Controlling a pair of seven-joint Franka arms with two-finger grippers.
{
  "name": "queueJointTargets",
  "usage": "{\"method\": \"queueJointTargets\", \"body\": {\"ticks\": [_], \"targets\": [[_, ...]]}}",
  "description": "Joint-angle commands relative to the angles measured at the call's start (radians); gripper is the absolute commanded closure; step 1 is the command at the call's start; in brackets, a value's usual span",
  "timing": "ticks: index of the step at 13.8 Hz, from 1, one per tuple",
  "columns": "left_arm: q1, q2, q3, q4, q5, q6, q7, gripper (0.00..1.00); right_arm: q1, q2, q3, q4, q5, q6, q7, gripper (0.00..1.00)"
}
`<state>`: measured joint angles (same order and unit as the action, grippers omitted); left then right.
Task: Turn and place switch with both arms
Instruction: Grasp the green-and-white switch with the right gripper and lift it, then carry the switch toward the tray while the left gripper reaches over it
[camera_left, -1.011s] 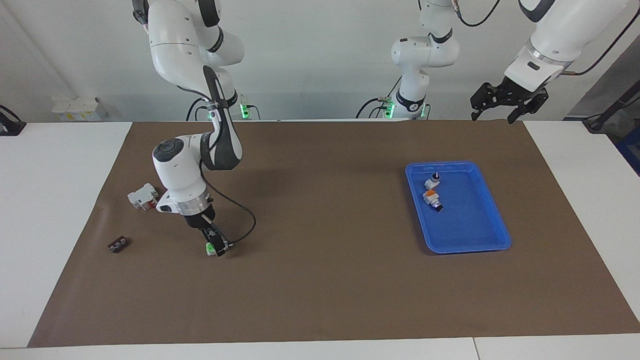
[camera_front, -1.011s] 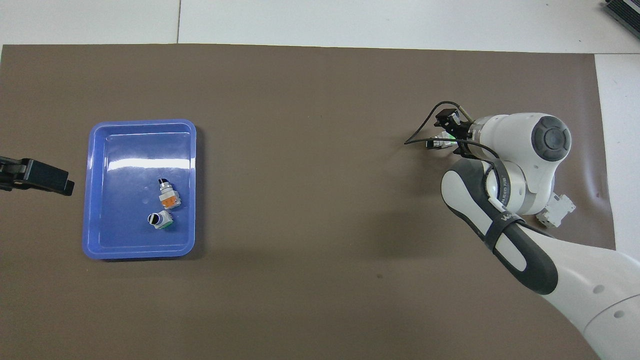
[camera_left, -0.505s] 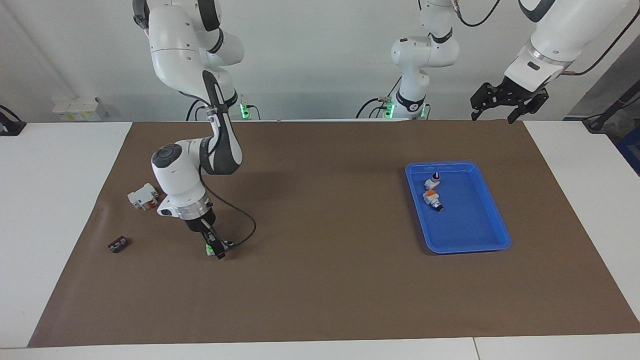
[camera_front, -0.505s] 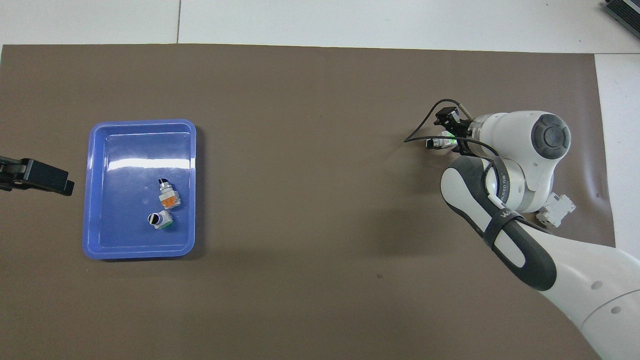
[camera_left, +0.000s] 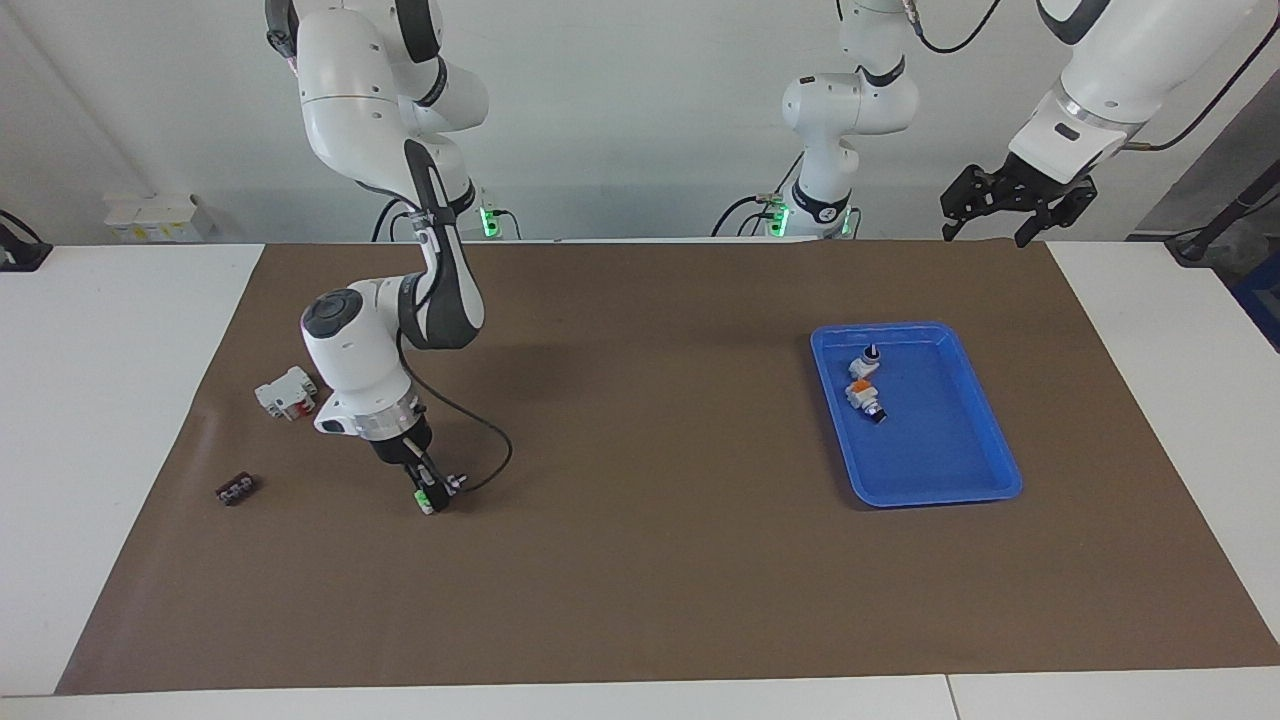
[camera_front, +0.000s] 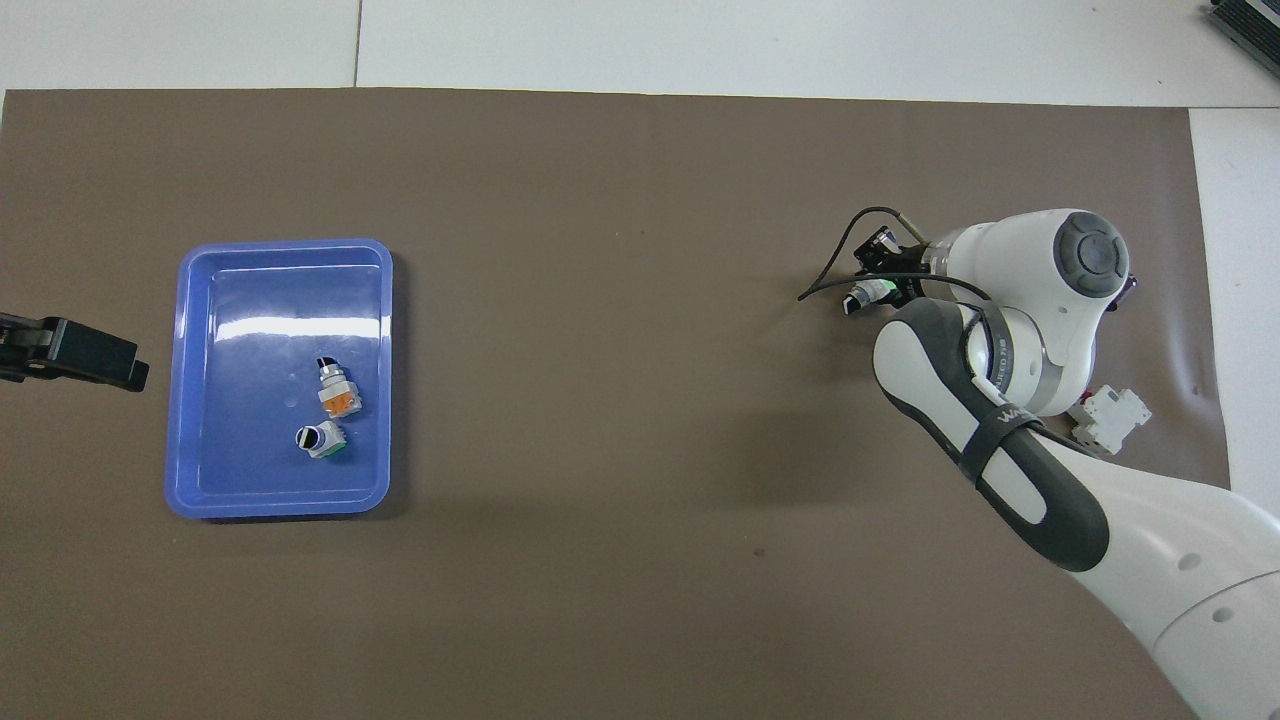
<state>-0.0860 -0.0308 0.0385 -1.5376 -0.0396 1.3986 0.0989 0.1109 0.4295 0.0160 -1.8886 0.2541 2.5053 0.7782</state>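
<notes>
Compared with a second ago, we see the right arm's black two-finger gripper (camera_left: 432, 497) pressed together on the small white-grey push-button switch with the bright green block (camera_left: 424, 495), where earlier it stood open around it; the wrist has also swung slightly, and the switch now tilts, its silver stem pointing toward the middle of the brown mat (camera_left: 640, 560) that covers the bench. In the overhead view the same switch (camera_front: 866, 296) shows just ahead of the white wrist, at the right arm's end of the bench; whether it has left the mat we cannot tell.

We judge the switch light, rigid and hard-shelled, with smooth plastic faces that may slip or pivot under a narrow pinch. The squared green-and-white body offers flat opposing faces and is the sounder hold; the thin round stem would roll between the fingers. For a handover, we would leave the stem end free for the second gripper.

The left arm's black gripper (camera_left: 1010, 210) waits with fingers spread, raised over the mat beside the tray, at the left arm's end.

The shallow blue plastic tray (camera_left: 985, 440) holds two more switches, one orange-marked (camera_left: 860, 392). A larger white block with red (camera_left: 285, 392) and a small dark part (camera_left: 237, 489) lie near the right arm.
</notes>
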Motion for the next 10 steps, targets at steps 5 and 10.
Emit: {"method": "queueJointTargets", "body": {"ticks": [5, 10], "targets": [[-0.015, -0.026, -0.008, -0.026, -0.005, -0.004, -0.010, 0.00, 0.016, -0.161, 0.111, 0.143, 0.399, -0.400, 0.428, 1.00], [0.000, -0.035, -0.002, -0.050, -0.003, 0.045, -0.013, 0.00, 0.015, -0.288, 0.245, 0.201, 0.514, -0.500, 0.674, 1.00]]}}
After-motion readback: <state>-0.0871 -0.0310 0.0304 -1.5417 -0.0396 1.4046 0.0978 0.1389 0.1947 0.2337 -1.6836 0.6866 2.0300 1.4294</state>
